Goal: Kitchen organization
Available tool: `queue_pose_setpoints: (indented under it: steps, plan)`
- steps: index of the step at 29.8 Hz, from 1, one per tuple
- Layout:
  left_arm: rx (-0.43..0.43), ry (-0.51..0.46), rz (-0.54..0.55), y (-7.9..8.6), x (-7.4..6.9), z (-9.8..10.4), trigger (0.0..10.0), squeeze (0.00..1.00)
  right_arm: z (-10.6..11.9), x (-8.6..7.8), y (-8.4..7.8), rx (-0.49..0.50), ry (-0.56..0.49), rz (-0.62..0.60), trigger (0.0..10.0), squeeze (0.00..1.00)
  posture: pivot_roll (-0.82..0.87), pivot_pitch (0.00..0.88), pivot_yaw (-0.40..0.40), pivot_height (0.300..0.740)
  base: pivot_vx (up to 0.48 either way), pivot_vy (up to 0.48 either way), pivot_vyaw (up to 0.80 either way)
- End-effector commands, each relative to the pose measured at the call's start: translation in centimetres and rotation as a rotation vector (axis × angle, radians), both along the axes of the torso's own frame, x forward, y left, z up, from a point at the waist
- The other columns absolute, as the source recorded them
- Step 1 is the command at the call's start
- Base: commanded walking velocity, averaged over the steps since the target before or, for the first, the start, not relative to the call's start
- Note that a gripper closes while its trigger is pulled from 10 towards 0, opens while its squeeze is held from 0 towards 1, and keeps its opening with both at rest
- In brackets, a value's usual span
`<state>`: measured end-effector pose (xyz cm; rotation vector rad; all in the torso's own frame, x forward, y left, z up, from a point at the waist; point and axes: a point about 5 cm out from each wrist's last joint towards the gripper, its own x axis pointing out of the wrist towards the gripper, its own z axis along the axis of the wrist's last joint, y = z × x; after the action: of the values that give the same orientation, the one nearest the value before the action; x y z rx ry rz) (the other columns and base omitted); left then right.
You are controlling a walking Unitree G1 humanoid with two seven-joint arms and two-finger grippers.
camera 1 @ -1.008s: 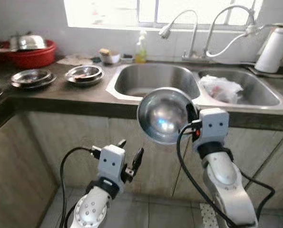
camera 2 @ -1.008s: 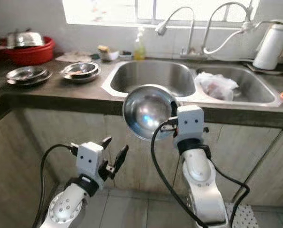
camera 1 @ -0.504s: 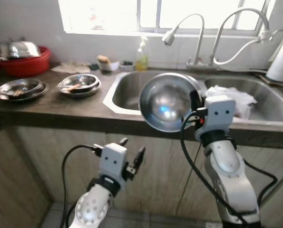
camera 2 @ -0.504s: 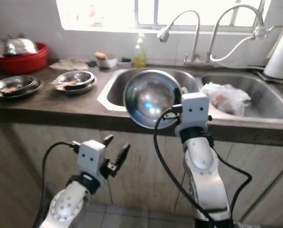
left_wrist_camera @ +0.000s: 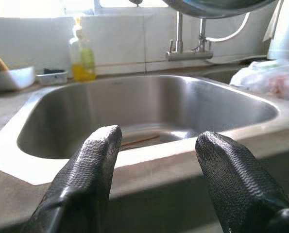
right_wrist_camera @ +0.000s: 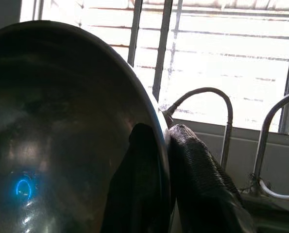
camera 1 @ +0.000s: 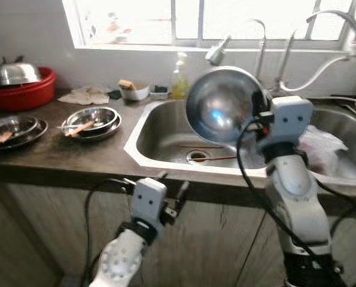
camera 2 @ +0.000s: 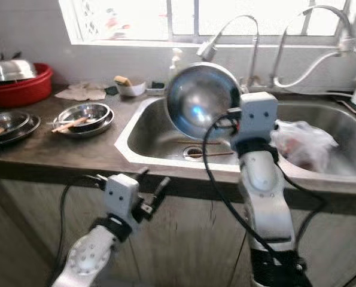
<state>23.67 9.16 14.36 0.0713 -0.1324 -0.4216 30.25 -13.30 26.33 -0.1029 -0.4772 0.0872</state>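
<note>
I am carrying a steel bowl point(camera 1: 224, 105) in my right gripper point(camera 1: 259, 115), the two fingers clamped on its rim, one inside and one outside, so the bowl stands on edge with its hollow facing me, above the near rim of the left basin of the sink point(camera 1: 143, 128). I judge this the carry step of tidying the kitchen: the bowl is up well above the counter and wants a place to go. Either it goes down into the basin, where some thin sticks lie by the drain, or across to the stacked steel dishes point(camera 1: 92, 121) on the counter point(camera 1: 76, 156) toward its left end; I cannot tell which. Either way the next move calls for tipping the bowl level before I let go, since a thin polished rim can slip or ring hard against metal. My left gripper point(camera 1: 172, 195) hangs low against the counter's front edge, fingers point(left_wrist_camera: 88, 174) parted wide and holding nothing. The bowl is smooth and mirror-bright; the basin is brushed steel with rounded corners; the counter looks dark and matte.
</note>
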Motion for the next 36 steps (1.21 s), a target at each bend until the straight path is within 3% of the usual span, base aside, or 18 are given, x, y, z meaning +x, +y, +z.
queue_pose_setpoints:
  steps: [1, 15, 24, 27, 28, 30, 36]
  plan:
    - [0.002, -0.025, -0.021, -0.7, 0.2, 0.6, 10.0, 0.0, 0.0, 0.4, -1.0, -0.019, 0.007, -0.037, 10.0, 0.0, 0.03, 0.0, -0.052, 0.74, 0.416, 0.0, 0.0]
    - [0.016, -0.028, -0.013, -0.6, 0.1, 0.5, 10.0, 0.0, -0.8, 1.9, -0.6, -0.068, 0.12, -0.009, 10.0, 0.0, 0.03, 0.0, -0.059, 0.74, 0.359, 0.0, 0.0]
    - [0.012, -0.009, -0.022, -0.8, -0.3, 0.3, 10.0, 0.0, -3.8, 4.5, -2.1, -0.086, 0.437, -0.04, 10.0, 0.0, 0.03, 0.006, -0.06, 0.74, 0.0, 0.0, 0.0]
    - [0.014, -0.007, -0.024, -0.8, -0.3, 0.3, 10.0, 0.0, -4.1, 4.9, -2.3, -0.106, 0.467, -0.047, 10.0, 0.0, 0.03, 0.006, -0.06, 0.74, 0.0, 0.0, 0.0]
    - [0.015, -0.003, -0.026, -0.8, -0.4, 0.2, 10.0, 0.0, -4.8, 5.5, -2.5, -0.133, 0.534, -0.047, 10.0, 0.0, 0.03, 0.011, -0.061, 0.74, 0.0, 0.0, 0.0]
    - [0.015, -0.002, -0.027, -0.9, -0.5, 0.2, 10.0, 0.0, -5.1, 5.7, -2.6, -0.143, 0.562, -0.052, 10.0, 0.0, 0.03, 0.011, -0.061, 0.74, 0.0, 0.0, 0.0]
    - [0.012, 0.006, -0.029, -1.0, -1.0, 0.2, 10.0, 0.0, -8.1, 7.3, -3.8, -0.134, 0.794, -0.057, 10.0, 0.0, 0.04, 0.04, -0.071, 0.74, 0.0, 0.0, 0.0]
